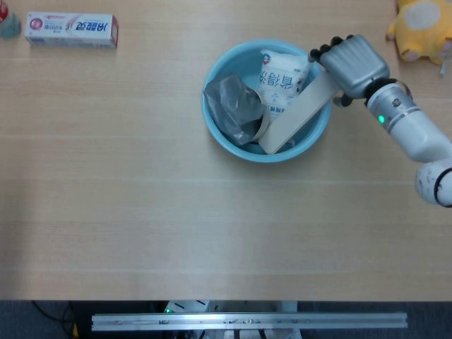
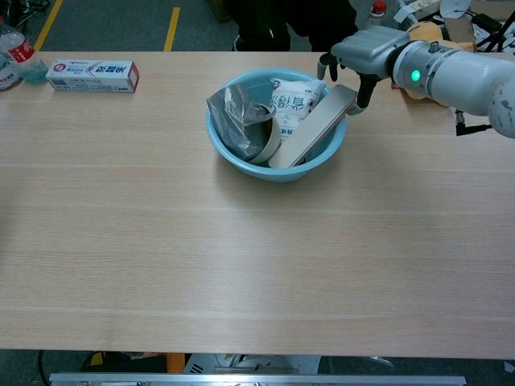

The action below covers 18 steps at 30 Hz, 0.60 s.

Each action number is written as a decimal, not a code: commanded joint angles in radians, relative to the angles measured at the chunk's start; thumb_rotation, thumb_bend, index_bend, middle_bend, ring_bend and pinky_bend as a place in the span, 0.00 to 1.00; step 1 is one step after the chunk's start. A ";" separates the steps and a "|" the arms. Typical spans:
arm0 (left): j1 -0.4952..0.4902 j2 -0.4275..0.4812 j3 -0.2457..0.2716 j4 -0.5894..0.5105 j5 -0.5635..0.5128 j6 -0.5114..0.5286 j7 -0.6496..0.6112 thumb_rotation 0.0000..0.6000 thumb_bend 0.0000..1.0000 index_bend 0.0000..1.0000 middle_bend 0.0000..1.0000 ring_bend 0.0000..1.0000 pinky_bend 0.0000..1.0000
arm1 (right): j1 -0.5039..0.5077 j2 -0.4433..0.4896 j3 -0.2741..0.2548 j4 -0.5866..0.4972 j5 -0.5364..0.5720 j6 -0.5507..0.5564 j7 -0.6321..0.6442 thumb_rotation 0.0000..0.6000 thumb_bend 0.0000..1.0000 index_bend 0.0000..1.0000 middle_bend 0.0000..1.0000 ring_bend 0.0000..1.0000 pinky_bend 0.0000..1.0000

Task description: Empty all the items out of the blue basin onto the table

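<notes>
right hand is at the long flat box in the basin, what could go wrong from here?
1. The beige box leans on the blue basin rim; lifting its upper end under the right hand could lever or drag the light-looking basin.
2. Its lower end sits against the tape roll and grey bag, so they may be dragged along.
3. The fingers are close to the white pouch and may snag it.

Lab or workshop space, long wooden table (image 2: 241, 265), grey floor with yellow marking tape (image 2: 172, 24)
</notes>
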 commanded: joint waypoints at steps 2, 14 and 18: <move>0.002 -0.004 -0.002 0.005 0.000 0.005 -0.003 1.00 0.22 0.29 0.29 0.25 0.23 | 0.048 0.002 -0.033 -0.009 0.061 -0.022 -0.030 1.00 0.11 0.25 0.33 0.25 0.38; -0.005 -0.015 -0.001 0.021 0.008 -0.005 -0.011 1.00 0.22 0.29 0.29 0.25 0.22 | 0.076 0.030 -0.099 -0.070 0.101 0.029 -0.031 1.00 0.13 0.28 0.40 0.29 0.40; -0.006 -0.016 -0.001 0.024 0.005 -0.008 -0.011 1.00 0.22 0.29 0.29 0.25 0.23 | 0.077 0.036 -0.109 -0.073 0.094 0.044 -0.019 1.00 0.14 0.30 0.43 0.32 0.42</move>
